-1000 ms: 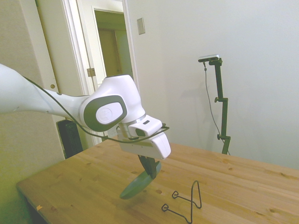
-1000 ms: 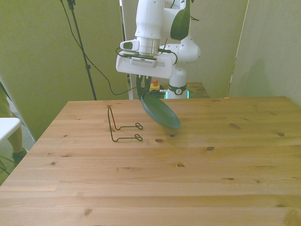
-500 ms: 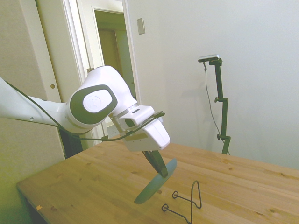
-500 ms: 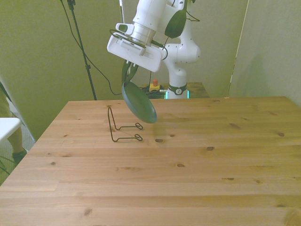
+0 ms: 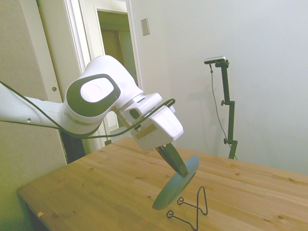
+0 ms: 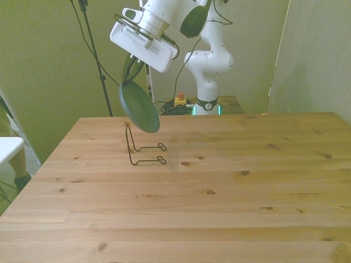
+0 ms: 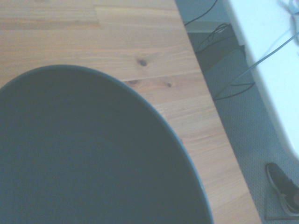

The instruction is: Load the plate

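The grey-green plate (image 5: 174,186) (image 6: 140,107) hangs tilted in the air, held by its upper rim. My gripper (image 5: 181,170) (image 6: 131,75) is shut on that rim. In the side view the plate's lower edge is just above and beside the thin black wire stand (image 5: 191,208). In the front view the plate hovers over the upright loop of the wire stand (image 6: 142,150), near the table's far corner on the front view's left. The wrist view is mostly filled by the plate's dark face (image 7: 88,154), with table wood behind it.
The wooden table (image 6: 219,186) stretches wide toward the front view's right and near side. A white surface (image 6: 8,148) stands off the table's edge on the front view's left. A person's dark shoe (image 7: 282,186) is on the floor past that edge.
The arm has carried the plate up and toward the front view's left, from beside the wire stand to above its upright loop. The plate is tilted more steeply.
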`<state>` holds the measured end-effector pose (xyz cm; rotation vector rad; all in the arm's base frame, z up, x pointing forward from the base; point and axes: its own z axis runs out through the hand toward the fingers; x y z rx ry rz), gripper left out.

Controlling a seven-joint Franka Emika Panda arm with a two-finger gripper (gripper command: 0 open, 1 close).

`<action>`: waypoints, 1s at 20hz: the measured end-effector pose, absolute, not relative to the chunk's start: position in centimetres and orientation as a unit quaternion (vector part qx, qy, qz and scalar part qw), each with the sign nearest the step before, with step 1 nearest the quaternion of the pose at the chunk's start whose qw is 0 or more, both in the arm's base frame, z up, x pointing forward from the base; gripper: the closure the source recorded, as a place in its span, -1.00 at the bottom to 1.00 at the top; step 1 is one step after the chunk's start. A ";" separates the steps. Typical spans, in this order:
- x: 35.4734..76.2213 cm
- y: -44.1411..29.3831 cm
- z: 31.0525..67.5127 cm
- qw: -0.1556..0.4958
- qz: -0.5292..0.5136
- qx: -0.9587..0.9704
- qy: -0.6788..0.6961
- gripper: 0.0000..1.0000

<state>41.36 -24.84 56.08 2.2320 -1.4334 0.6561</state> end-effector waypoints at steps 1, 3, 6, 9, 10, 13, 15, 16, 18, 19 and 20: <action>41.5 -25.0 56.5 0.208 0.237 0.798 -0.513 1.00; 41.9 -25.3 57.1 0.218 0.238 0.796 -0.512 1.00; 43.2 -26.0 57.2 0.234 0.239 0.791 -0.512 1.00; 44.8 -26.0 56.2 0.249 0.237 0.789 -0.509 1.00; 45.3 -25.9 55.8 0.252 0.236 0.789 -0.508 1.00; 46.5 -25.1 54.9 0.253 0.235 0.792 -0.504 1.00; 47.0 -24.5 54.7 0.257 0.236 0.792 -0.500 1.00; 47.2 -24.3 54.5 0.260 0.235 0.792 -0.499 1.00; 47.4 -23.9 54.3 0.267 0.233 0.790 -0.499 1.00; 47.4 -23.8 54.2 0.271 0.234 0.789 -0.499 1.00; 47.5 -23.7 54.2 0.275 0.233 0.788 -0.498 1.00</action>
